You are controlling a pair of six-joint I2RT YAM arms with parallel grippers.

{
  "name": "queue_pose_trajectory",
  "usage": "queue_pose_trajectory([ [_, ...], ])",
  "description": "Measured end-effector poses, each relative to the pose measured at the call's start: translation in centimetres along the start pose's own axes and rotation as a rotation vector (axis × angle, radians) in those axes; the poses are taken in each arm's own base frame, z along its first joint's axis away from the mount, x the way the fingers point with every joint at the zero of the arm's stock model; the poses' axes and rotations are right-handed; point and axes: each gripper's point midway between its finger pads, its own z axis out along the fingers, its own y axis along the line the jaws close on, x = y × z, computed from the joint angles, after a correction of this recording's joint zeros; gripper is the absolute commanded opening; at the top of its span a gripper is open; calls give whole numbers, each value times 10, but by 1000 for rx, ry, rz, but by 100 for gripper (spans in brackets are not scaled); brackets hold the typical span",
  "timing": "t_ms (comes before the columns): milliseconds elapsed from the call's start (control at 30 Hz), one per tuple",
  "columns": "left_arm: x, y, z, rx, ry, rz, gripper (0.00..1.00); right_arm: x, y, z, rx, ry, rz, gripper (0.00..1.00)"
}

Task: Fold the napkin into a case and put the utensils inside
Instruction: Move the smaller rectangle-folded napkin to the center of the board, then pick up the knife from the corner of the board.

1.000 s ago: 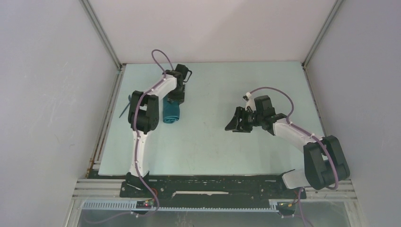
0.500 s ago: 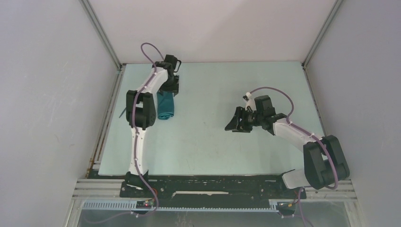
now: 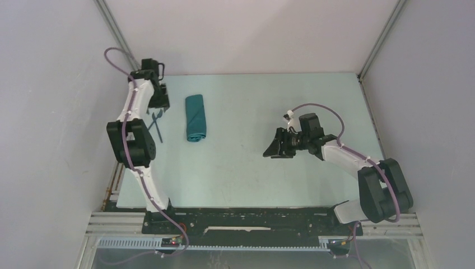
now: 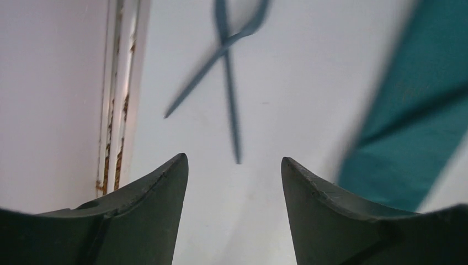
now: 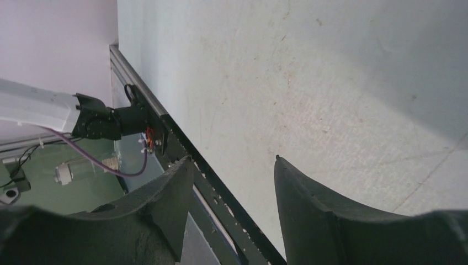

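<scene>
No text, label, brand, number or sign can be read in any of the three views.

The case is plain teal, the utensils slate blue, the bench pale mint green.
</scene>
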Motion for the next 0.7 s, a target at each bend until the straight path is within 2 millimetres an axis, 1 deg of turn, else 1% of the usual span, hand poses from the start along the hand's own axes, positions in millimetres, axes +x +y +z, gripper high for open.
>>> queue_pose_trajectory([
  [33,8,14,12,-25,37,-15,67,2,1,1,-6,9,-2,63],
  [100,24,37,34,-60,106,-41,57,8,5,4,-18,29,-9,63],
  [133,30,46,45,-71,139,-54,55,10,8,5,-25,40,-13,63],
  [200,41,59,67,-62,194,-75,55,17,13,8,-44,67,-21,62],
  [267,51,65,82,-38,237,-95,57,22,15,11,-58,91,-19,62],
  [333,55,68,93,-8,262,-104,58,25,13,14,-61,106,-9,61],
  [367,54,69,97,5,269,-107,58,26,12,14,-61,112,-5,61],
  [433,43,68,105,39,254,-109,59,28,12,15,-64,120,1,61],
  [533,28,63,112,73,224,-107,58,28,12,14,-67,120,2,61],
  [633,17,59,119,94,209,-101,54,27,11,14,-66,121,7,60],
  [667,16,58,122,99,211,-98,50,27,11,14,-66,121,7,60],
  [700,16,57,125,102,216,-95,49,28,11,13,-65,122,9,60],
])
